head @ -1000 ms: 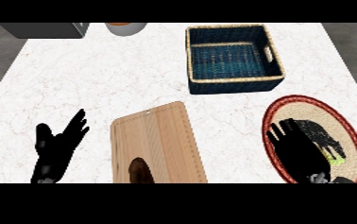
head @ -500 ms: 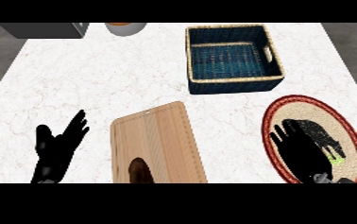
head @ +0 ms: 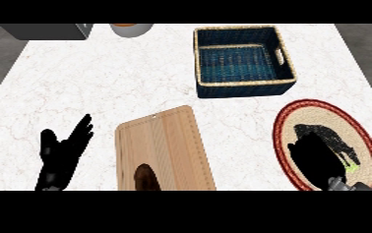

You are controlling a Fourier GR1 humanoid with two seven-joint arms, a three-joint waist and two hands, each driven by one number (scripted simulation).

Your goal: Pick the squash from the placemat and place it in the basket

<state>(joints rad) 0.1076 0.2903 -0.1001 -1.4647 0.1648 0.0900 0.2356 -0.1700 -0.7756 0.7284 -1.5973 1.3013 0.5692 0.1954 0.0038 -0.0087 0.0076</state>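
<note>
Squash (head: 349, 166): hidden under the right hand, low on the round placemat (head: 291, 124) near the counter's right side.

Head view, right side: right hand (head: 318, 156) lying over the placemat's middle, black fingers curled down and closed around the squash, thumb side toward the placemat's left rim. Grey wrist just showing at the lower edge. Black cow picture printed on the mat beside the hand.

Head view, far end: dark blue woven basket (head: 245, 82) with a tan rim, standing well apart from the placemat, toward the counter's far right. Inside, only its woven floor showing.

Head view, middle: wooden cutting board (head: 160, 138) lying flat between the two hands, a brown rounded object (head: 146, 178) on its near end, cut off by the lower edge.

Head view, left side: left hand (head: 59, 153) resting open near the lower left, fingers straight and spread, holding nothing.

Head view, far left corner: a grey box-like object (head: 51, 30) and an orange-and-white bowl (head: 131, 29), both partly cut off.
</note>
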